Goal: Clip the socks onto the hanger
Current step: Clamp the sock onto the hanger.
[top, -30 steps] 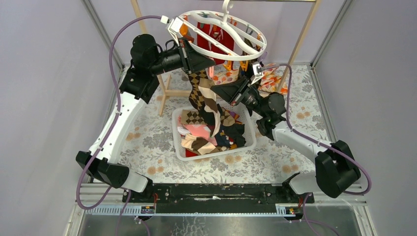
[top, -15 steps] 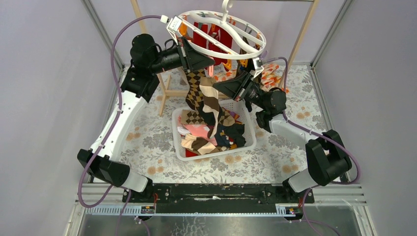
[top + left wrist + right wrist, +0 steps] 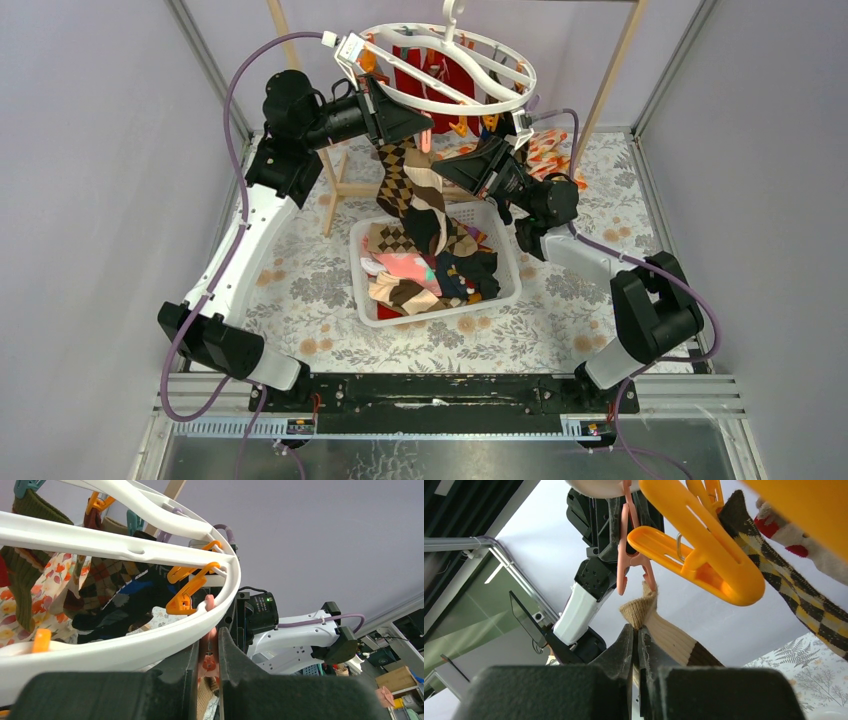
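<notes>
The hanger (image 3: pixel 445 68) is a white ring with orange and teal clips, hung at the top back. My left gripper (image 3: pixel 428 128) is under its near rim and shut on a salmon-pink clip (image 3: pixel 208 656). In the right wrist view that clip (image 3: pixel 624 550) hangs with its lower tips spread. My right gripper (image 3: pixel 636 630) is shut on the tan cuff (image 3: pixel 651 615) of a brown-and-tan striped sock (image 3: pixel 410 195). It holds the cuff just under the clip's tips. The sock's foot trails down into the basket. The hanger rim (image 3: pixel 125 650) crosses the left wrist view.
A white basket (image 3: pixel 430 317) with several socks sits mid-table. Several socks hang from the hanger, among them a red one (image 3: pixel 432 72) and an argyle one (image 3: pixel 794 592). An orange clip (image 3: pixel 696 555) hangs close to my right gripper. A wooden rack leg (image 3: pixel 338 185) stands left.
My right gripper has moved up and back with the sock cuff, closer to the clip in my left gripper. The hanger has swung slightly left.
</notes>
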Robot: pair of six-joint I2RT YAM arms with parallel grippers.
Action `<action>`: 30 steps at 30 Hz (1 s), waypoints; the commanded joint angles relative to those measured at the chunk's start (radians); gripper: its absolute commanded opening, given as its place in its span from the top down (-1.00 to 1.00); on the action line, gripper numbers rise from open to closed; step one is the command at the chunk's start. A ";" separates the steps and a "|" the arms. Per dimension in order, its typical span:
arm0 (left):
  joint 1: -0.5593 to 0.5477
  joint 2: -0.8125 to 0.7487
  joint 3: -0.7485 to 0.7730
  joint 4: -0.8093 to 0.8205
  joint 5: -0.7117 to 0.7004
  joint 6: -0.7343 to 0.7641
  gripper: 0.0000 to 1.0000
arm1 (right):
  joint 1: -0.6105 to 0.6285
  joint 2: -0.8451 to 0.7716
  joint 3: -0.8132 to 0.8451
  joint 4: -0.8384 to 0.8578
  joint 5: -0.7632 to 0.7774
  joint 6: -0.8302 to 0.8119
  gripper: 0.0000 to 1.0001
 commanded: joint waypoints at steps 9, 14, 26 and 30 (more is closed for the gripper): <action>-0.012 -0.025 -0.015 0.009 0.151 -0.003 1.00 | -0.011 0.003 0.080 0.148 -0.007 0.044 1.00; -0.009 -0.027 -0.015 0.007 0.149 -0.003 1.00 | -0.015 -0.003 0.072 0.161 -0.028 0.047 1.00; -0.007 -0.033 -0.019 0.013 0.159 -0.004 1.00 | -0.017 -0.003 0.081 0.162 -0.046 0.048 1.00; -0.007 -0.035 -0.027 0.006 0.162 0.000 1.00 | -0.017 0.008 0.101 0.171 -0.031 0.048 1.00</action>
